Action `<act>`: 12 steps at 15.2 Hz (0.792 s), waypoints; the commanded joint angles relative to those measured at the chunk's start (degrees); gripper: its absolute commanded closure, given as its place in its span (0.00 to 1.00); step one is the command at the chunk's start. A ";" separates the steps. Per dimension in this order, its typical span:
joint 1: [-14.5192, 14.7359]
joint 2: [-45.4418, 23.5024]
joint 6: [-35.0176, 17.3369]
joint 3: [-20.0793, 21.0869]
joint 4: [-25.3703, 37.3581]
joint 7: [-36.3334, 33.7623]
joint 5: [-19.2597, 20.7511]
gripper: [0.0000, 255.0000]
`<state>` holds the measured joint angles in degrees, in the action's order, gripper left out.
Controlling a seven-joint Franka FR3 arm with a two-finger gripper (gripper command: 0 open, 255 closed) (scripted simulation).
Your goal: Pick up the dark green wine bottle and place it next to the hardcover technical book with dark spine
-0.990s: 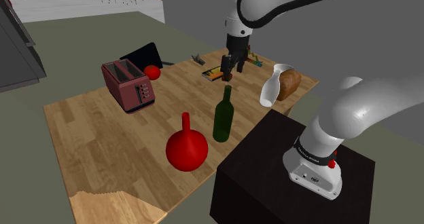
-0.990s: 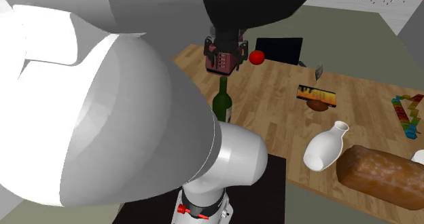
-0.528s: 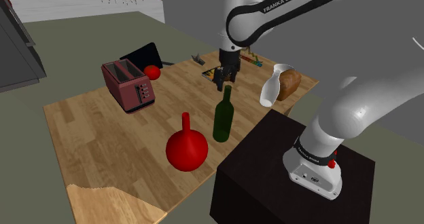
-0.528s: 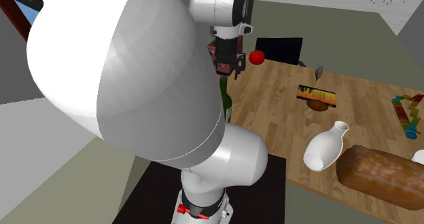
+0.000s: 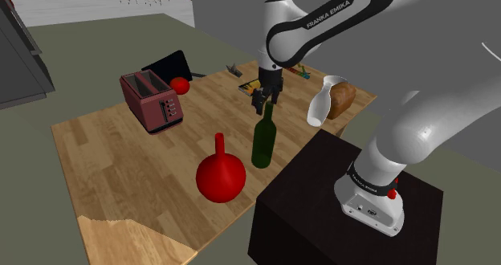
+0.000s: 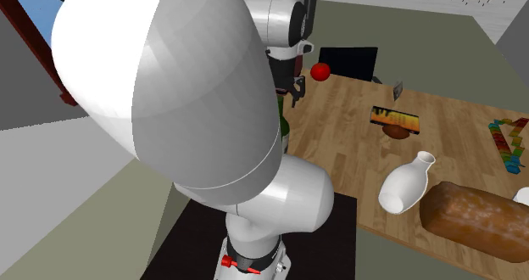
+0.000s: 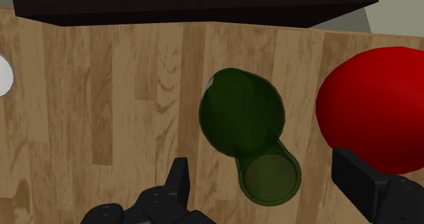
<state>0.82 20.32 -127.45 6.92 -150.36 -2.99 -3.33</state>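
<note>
Open hand [image 5: 266, 103] above a dark green bottle [image 5: 262, 143] on the bench [image 5: 120, 155].
Fingers [image 7: 178, 182] flank its mouth without touching; the arm [image 5: 329, 13] reads "FRANKA EMIKA".

The wine bottle [image 5: 262, 139] is translucent dark green, the round long-necked vase [image 5: 220, 175] glossy red, the toaster [image 5: 151, 103] maroon, the jug [image 5: 320, 104] white, the loaf [image 5: 343, 99] mottled brown, the book [image 6: 395, 118] streaked orange-yellow, and the table [image 5: 120, 155] pale, streaky wood grain.

Dk green bottle [image 5: 262, 140] upright on table [image 5: 128, 155], book [image 6: 395, 116] well apart
</note>
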 commanded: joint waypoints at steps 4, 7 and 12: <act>0.00 -0.06 -0.11 0.01 -0.04 -0.01 0.00 0.00; 0.00 -0.06 -0.11 0.01 -0.04 -0.01 0.00 1.00; 0.00 -0.06 -0.11 0.01 -0.04 -0.01 0.00 1.00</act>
<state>0.82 20.26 -127.57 6.93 -150.40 -3.00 -3.33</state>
